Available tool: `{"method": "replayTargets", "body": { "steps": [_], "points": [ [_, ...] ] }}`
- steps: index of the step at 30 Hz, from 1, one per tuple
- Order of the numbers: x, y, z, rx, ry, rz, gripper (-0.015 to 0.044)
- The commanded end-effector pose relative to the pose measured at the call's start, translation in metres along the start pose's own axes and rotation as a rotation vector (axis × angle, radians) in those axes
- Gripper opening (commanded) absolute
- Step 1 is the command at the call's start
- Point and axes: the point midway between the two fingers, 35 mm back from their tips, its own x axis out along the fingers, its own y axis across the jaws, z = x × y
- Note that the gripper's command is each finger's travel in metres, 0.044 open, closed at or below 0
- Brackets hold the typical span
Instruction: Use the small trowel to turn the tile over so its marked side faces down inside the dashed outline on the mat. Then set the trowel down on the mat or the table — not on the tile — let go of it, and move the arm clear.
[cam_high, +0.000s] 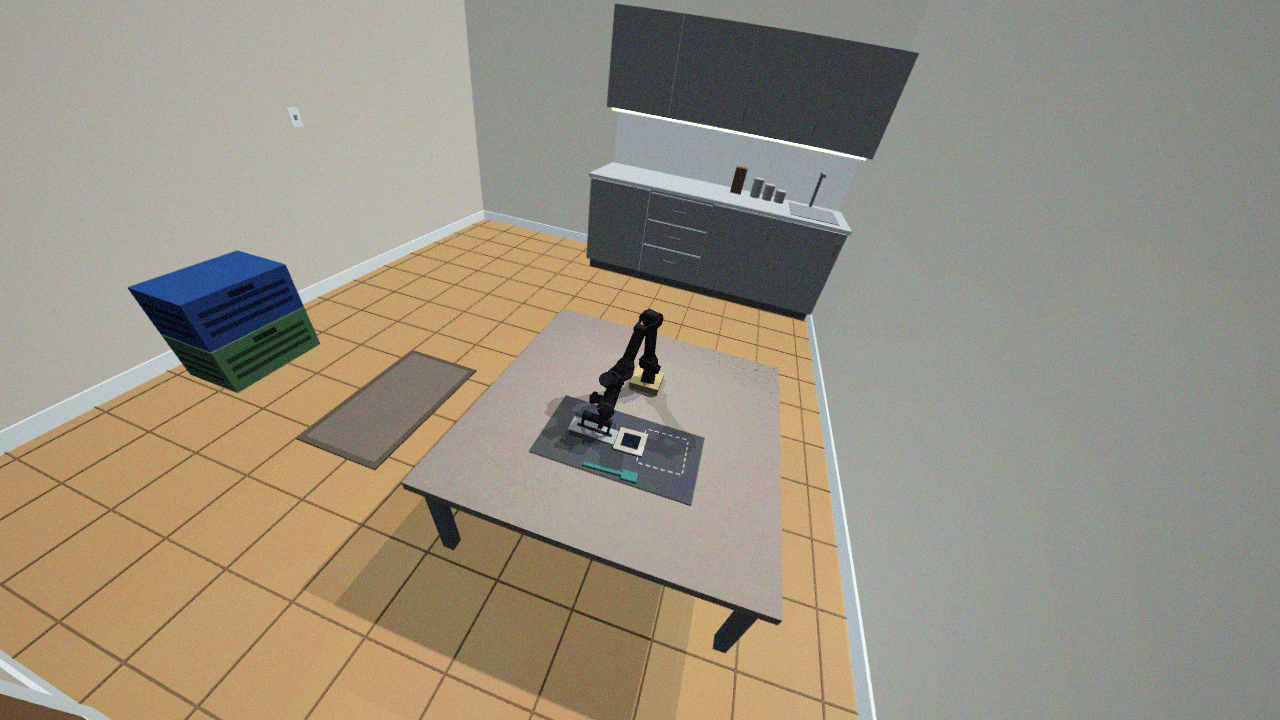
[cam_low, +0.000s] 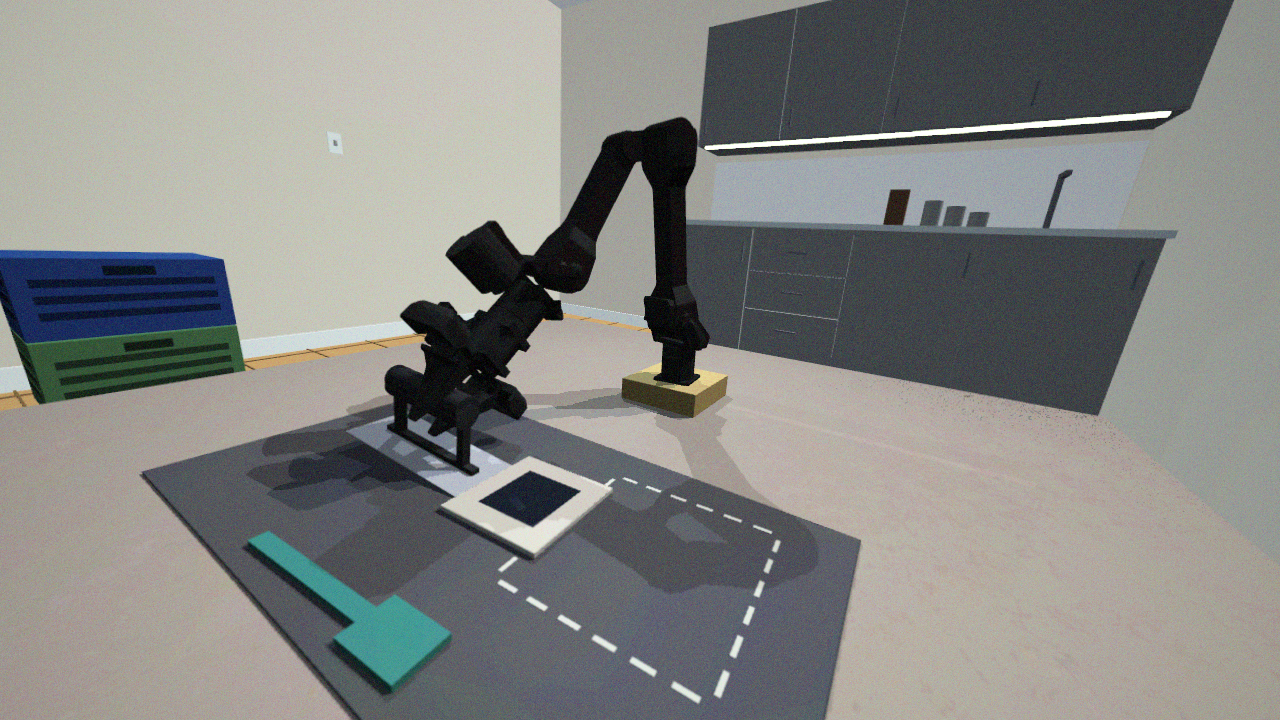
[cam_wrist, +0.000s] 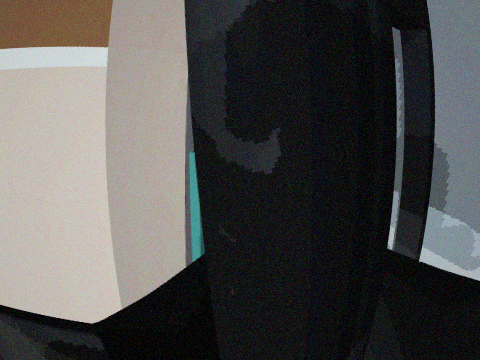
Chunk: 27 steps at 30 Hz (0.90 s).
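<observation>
Claw (cam_high: 597, 417) (cam_low: 447, 404) (cam_wrist: 284, 251) closed on trowel's black handle (cam_low: 501, 398) (cam_wrist: 300, 175); exact finger contact n/v. Trowel (cam_high: 580, 433) (cam_low: 474, 485) (cam_wrist: 452, 235) is low over mat (cam_high: 662, 483) (cam_low: 223, 501), blade up by near side of tile (cam_high: 630, 441) (cam_low: 529, 497); can't tell if edge is under it. Tile flat, marked side up, partly in dashed outline (cam_low: 569, 621), not flipped yet. Teal spatula (cam_high: 628, 475) (cam_low: 393, 637) (cam_wrist: 195, 215) lies apart on mat, n/a.

Handling (est.): trowel thin, stiff, prob. light; grip mid-handle, keep blade level. Tile rigid, maybe brittle, prob. slides on smooth blade; lift from below, don't pinch. Next: ease blade under; risk = shoving tile along.
</observation>
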Motion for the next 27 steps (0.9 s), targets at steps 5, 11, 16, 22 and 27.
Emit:
{"method": "replayTargets", "body": {
  "steps": [5, 11, 16, 22, 27],
  "points": [
    [-0.001, 0.001, -0.014, 0.000, 0.001, 0.002, 0.0000],
    [-0.002, 0.002, -0.024, 0.001, 0.002, 0.003, 0.0000],
    [-0.003, 0.002, -0.032, 0.002, 0.002, 0.004, 0.0000],
    [-0.005, 0.004, -0.033, 0.017, 0.015, 0.004, 0.0000],
    [-0.014, 0.015, -0.029, 0.079, 0.067, 0.005, 0.0000]
  ]
}}
